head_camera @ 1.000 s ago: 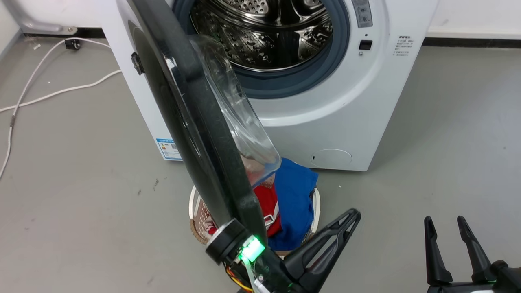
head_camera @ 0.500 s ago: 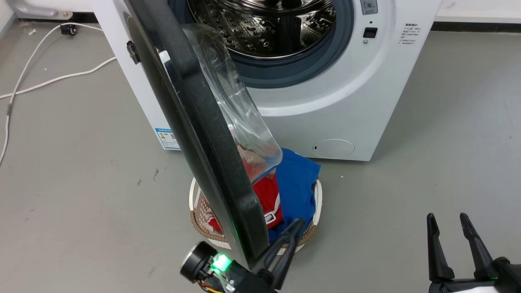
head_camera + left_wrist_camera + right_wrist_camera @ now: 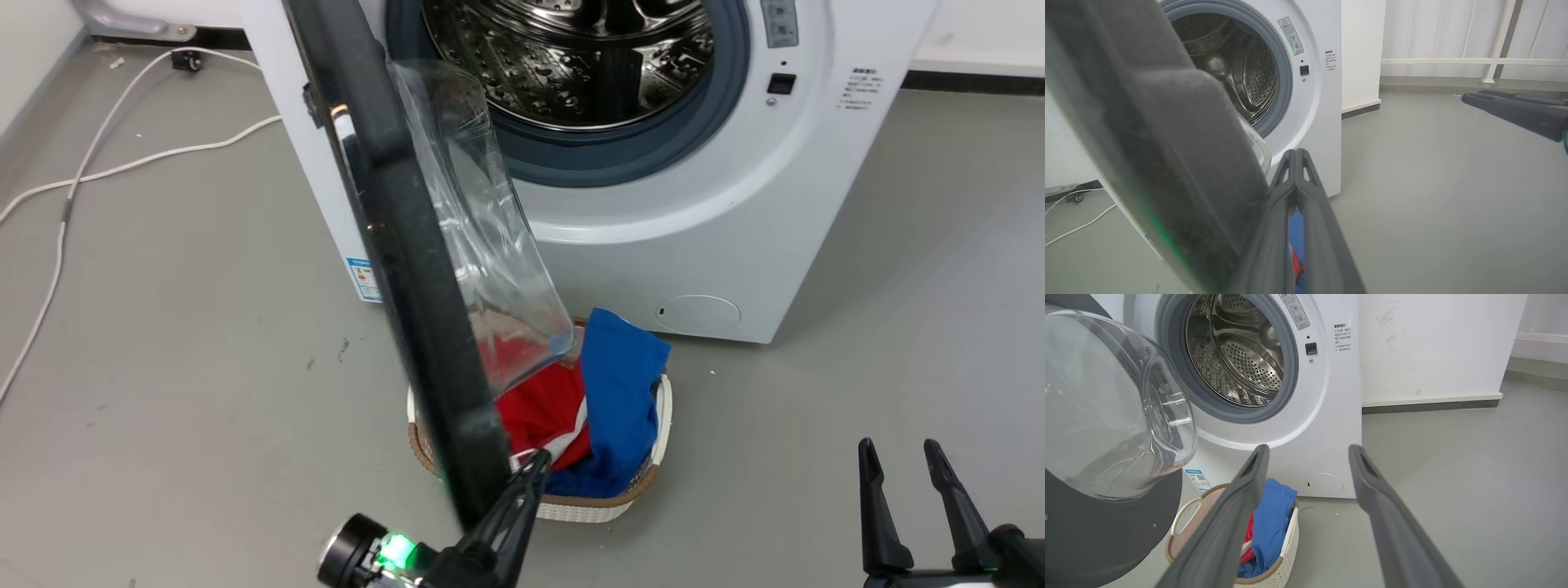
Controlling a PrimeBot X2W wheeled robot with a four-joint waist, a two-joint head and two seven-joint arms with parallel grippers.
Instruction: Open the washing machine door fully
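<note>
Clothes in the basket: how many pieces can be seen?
2. A red garment at the left of the basket in the head view, a blue garment at its right. More may hide underneath.

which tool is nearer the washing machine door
Left. The left tool sits at the lower edge of the washing machine door; the right tool hangs well off to its right.

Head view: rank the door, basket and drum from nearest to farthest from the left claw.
1. Door: its lower edge is right beside the left claw.
2. Basket: just beyond the claw, under the door.
3. Drum: farthest, at the view's top.
</note>
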